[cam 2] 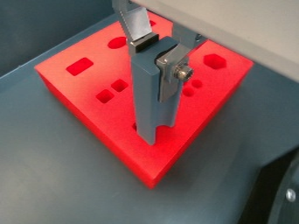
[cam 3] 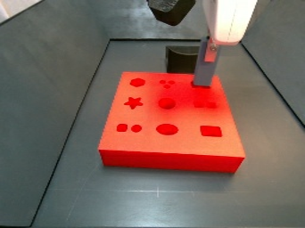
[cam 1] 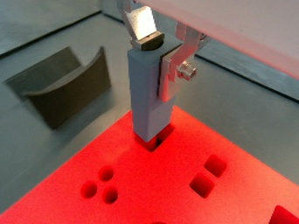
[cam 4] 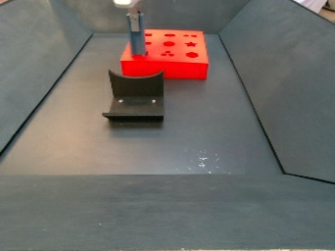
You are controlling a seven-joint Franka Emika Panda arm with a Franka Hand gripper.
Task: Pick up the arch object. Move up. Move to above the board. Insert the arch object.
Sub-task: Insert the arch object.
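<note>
Hanging over the far corner of the board [cam 3: 170, 134], the tool [cam 2: 149, 54] is clenched on the upper end of the arch piece [cam 2: 153, 92], its flat silver fingers [cam 1: 142, 24] pressed against opposite faces. Both wrist views show the slim blue-grey piece standing upright with its lower end still just above a dark cut-out [cam 1: 153, 140] near the board's corner; the foot is in plain view. In a side view the piece [cam 3: 205, 68] rises from the back right part of the red slab, just in front of the dark fixture [cam 3: 181, 60], which stands on the grey table [cam 4: 197, 127] close beside the board. The insertion looks to be about to begin, not yet under way. The main danger, as I judge it, is jamming: if the piece is slightly tilted or twisted against the cut-out's edges, a downward push could wedge it, shift the board across the table, or make the piece slip between the pads. Letting go too early could leave it leaning, half seated, and lifting away carelessly might drag it back out.
</note>
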